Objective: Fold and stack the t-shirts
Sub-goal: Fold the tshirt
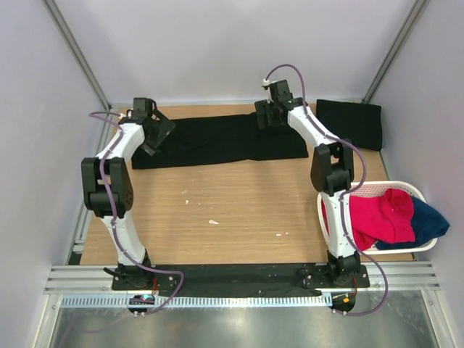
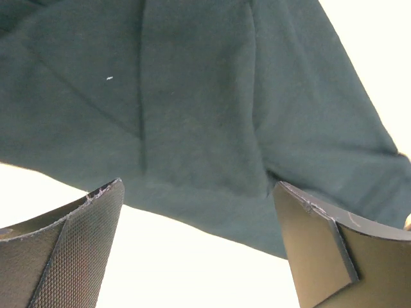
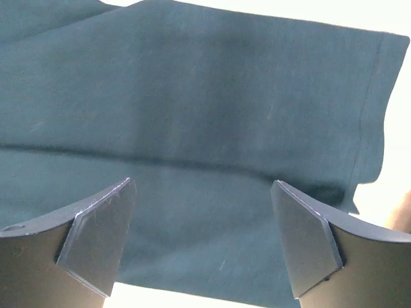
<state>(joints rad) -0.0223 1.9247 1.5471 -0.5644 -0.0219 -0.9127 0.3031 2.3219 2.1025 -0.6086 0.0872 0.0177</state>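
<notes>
Folding is being worked through: folded shirt (image 1: pixel 349 123) is lying aside, long shirt (image 1: pixel 217 141) is being straddled, ungripped, by spread left gripper (image 1: pixel 161 132) and right gripper (image 1: pixel 267 116).

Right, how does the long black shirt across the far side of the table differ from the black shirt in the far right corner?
The long shirt is spread out as a wide, low strip; the corner shirt is a compact, nearly square fold. The long shirt covers more of the table than the corner shirt. The long shirt runs along the far middle; the corner shirt sits at the far right. Both are black cloth, lying flat.
</notes>
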